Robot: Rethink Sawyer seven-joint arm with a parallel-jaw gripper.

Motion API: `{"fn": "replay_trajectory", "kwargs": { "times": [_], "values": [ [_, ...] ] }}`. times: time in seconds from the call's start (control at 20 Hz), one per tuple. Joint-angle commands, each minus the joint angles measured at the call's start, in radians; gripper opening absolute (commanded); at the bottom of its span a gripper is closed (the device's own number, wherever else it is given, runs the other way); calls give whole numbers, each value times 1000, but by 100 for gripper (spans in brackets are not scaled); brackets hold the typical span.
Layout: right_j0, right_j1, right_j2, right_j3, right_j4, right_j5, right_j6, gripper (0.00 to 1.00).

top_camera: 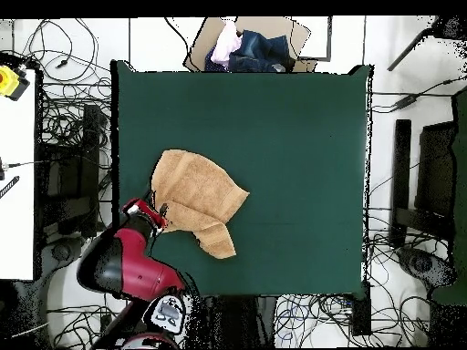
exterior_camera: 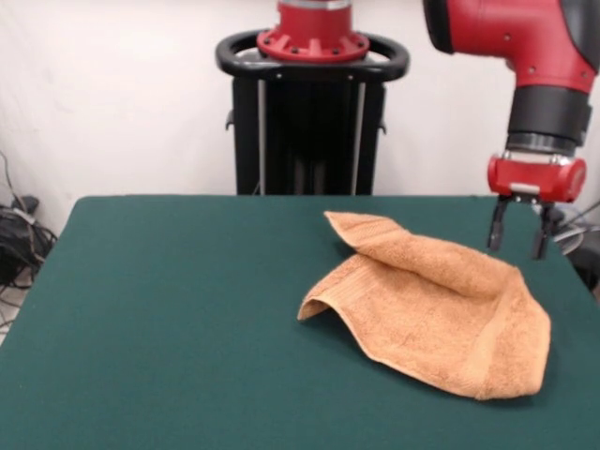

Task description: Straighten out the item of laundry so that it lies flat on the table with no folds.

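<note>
The item of laundry (exterior_camera: 441, 305) is an orange-tan towel on the right half of the dark green table (exterior_camera: 169, 319). It lies crumpled, with one part folded over itself and a corner curling up toward the middle. My gripper (exterior_camera: 517, 238) hangs open just above the towel's far right edge, with nothing between its fingers. From above, the towel (top_camera: 196, 196) sits near the table's (top_camera: 292, 164) left side, and the gripper (top_camera: 157, 219) is at its lower left edge.
A cardboard box with clothes (top_camera: 246, 47) stands past the table's top edge in the overhead view. Cables and equipment (top_camera: 64, 137) surround the table on the floor.
</note>
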Motion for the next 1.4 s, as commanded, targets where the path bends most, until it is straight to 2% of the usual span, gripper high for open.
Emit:
{"fn": "replay_trajectory", "kwargs": {
  "times": [0.05, 0.35, 0.45, 0.55, 0.8, 1.05, 1.2, 1.4],
  "values": [
    [39, 7, 48, -47, 139, 91, 247, 100],
    [72, -72, 22, -29, 209, 180, 179, 100],
    [69, -94, 2, -21, 205, 207, 151, 100],
    [40, -105, -5, -11, 155, 209, 146, 100],
    [-95, -111, 2, 10, -45, 179, 149, 100],
    [-198, -73, 7, 2, -205, 122, 150, 100],
    [-245, -43, 13, -12, -277, 91, 157, 100],
    [-271, -28, 2, -19, -320, 75, 162, 100]
  ]
}}
